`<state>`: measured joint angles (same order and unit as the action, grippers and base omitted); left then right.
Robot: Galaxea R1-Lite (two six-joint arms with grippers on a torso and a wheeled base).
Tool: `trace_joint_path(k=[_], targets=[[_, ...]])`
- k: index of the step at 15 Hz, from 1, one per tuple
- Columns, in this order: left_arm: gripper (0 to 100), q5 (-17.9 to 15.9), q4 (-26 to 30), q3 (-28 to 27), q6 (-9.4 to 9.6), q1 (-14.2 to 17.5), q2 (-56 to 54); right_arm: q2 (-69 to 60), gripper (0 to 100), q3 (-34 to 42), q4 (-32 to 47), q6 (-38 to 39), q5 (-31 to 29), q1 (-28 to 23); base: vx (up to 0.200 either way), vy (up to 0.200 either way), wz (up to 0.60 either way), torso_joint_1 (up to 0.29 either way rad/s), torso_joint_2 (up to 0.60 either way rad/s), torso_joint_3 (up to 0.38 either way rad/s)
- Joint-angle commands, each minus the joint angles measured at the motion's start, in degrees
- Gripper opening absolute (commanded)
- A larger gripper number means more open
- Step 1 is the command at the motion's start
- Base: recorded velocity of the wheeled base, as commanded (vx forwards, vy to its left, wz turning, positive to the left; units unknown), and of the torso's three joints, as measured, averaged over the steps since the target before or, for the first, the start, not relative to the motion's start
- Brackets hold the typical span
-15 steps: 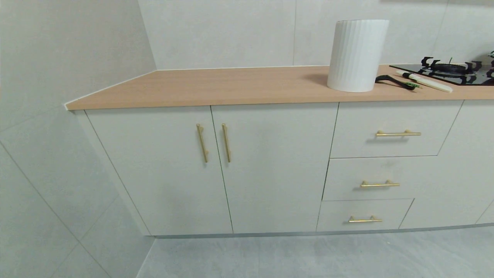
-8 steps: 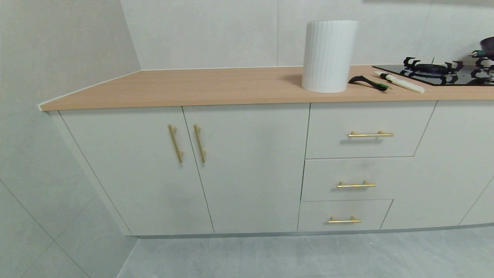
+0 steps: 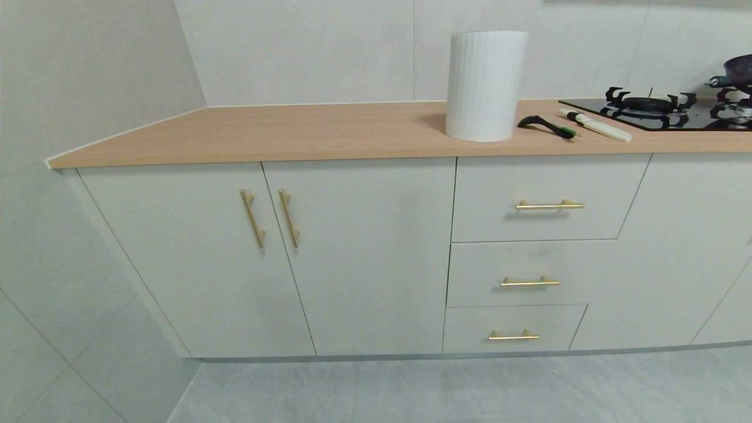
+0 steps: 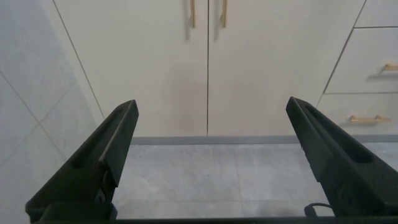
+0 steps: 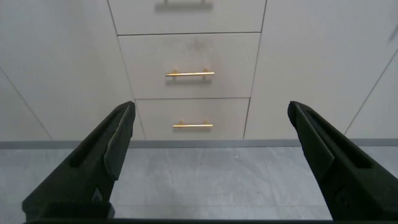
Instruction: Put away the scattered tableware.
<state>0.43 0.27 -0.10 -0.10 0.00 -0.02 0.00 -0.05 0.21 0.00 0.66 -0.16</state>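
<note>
Doors: two flat, pale, matt cupboard doors [image 3: 276,258] at the left, each with a slim upright brass bar handle [image 3: 252,218] where they meet.
Worktop: a long slab [image 3: 294,132] with a warm wood grain, running from the left corner wall to the right.
Canister: a tall white cylinder [image 3: 485,86] with fine vertical ribs, upright on the worktop right of centre.
Tableware: a black curved-handled utensil [image 3: 545,125] and a long white one with a black band [image 3: 596,126]. They lie flat just beside each other on the worktop, between the canister and the hob.
Drawers: three stacked pale fronts [image 3: 540,200] under the canister, with level brass bar handles.
Hob: a glossy black glass plate [image 3: 675,119] with black pan supports at the far right.
Left fingers: dark, flat and wedge-shaped [image 4: 99,162]. The left gripper [image 4: 209,107] is spread wide and empty, low over the grey tiled floor before the doors.
Right fingers: the same shape [image 5: 93,165]. The right gripper [image 5: 210,107] is spread wide and empty before the lower drawers.
Gap: the tableware sits up on the worktop, well apart from both grippers.
</note>
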Motion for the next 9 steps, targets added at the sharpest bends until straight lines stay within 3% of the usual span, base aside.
trace_joint_path(k=[1,9], targets=[[100,0.01,0.00,0.01,0.01,0.00,0.02,0.00,100,-0.04,-0.03,0.00,0.04,-0.02,0.200,0.000,0.00,0.002,0.00,0.007],[100,0.01,0.00,0.01,0.01,0.00,0.02,0.09,100,0.05,-0.03,0.00,0.04,-0.02,0.200,0.000,0.00,0.004,0.00,0.003]])
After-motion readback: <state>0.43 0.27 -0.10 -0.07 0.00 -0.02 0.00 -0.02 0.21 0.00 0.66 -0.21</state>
